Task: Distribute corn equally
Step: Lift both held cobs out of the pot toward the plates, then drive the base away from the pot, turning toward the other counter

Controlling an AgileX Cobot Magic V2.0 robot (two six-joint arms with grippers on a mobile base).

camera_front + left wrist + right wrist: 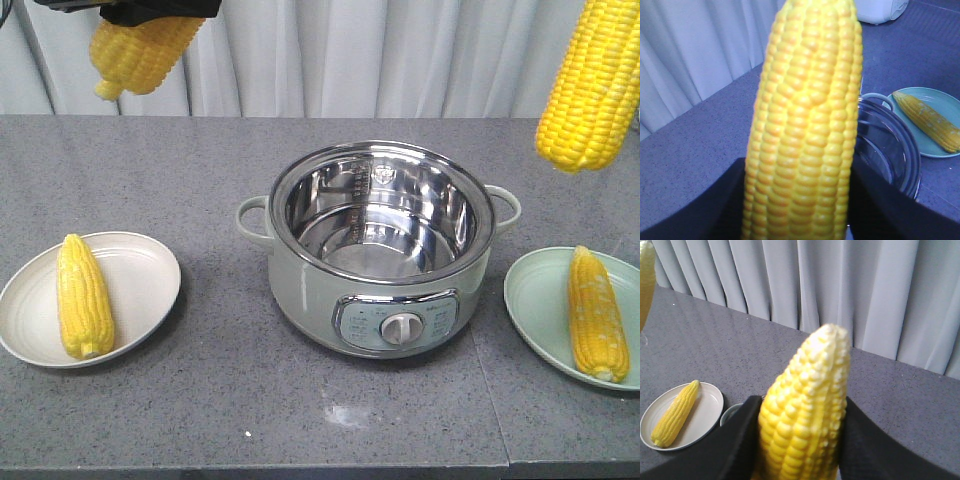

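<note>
Yellow, knobbly-kerneled corn cob (805, 125) sits clamped in my left gripper (800, 220), another cob (805, 410) in my right gripper (800, 450), above the speckled grey table (230, 400), with more cobs (83, 297) on the white plate (140, 270) and green plate (535, 300).

The left gripper (800, 172) is held high on the left, its black jaws pressed against both flanks of a cob (807, 90). From the front, only its dark underside shows at the top edge. The right gripper (800, 405) is held high on the right, jaws clamped on a second cob (807, 370). The front view shows only that cob, not the gripper.
</note>
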